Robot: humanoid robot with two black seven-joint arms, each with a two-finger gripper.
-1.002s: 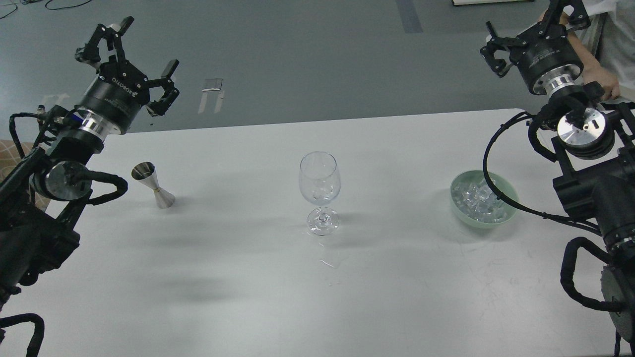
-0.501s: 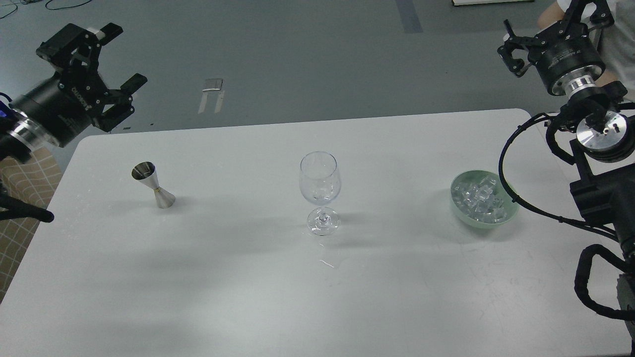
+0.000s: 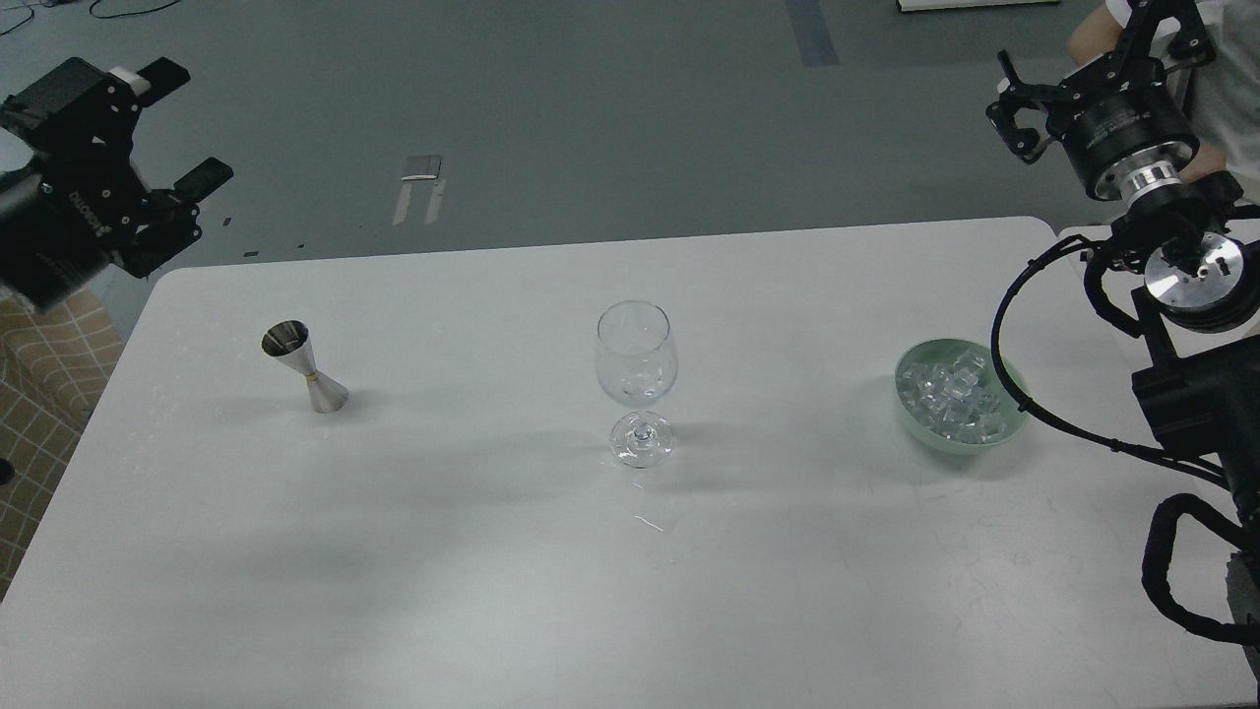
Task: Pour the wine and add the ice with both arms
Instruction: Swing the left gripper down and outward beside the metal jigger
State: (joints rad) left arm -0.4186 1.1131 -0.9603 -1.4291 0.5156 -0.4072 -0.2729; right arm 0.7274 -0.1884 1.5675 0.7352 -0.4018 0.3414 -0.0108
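White table: both grippers, left and right, fingers spread and empty, have drawn back from the wine glass; nothing poured yet.

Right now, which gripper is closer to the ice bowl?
Right. The right gripper hangs above and behind the green bowl of ice, off the table's far right corner. The left gripper is past the far left corner, across the whole table.

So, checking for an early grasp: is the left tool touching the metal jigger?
Apart. The head view shows the left tool open beyond the table's far left corner, white tabletop between it and the jigger.
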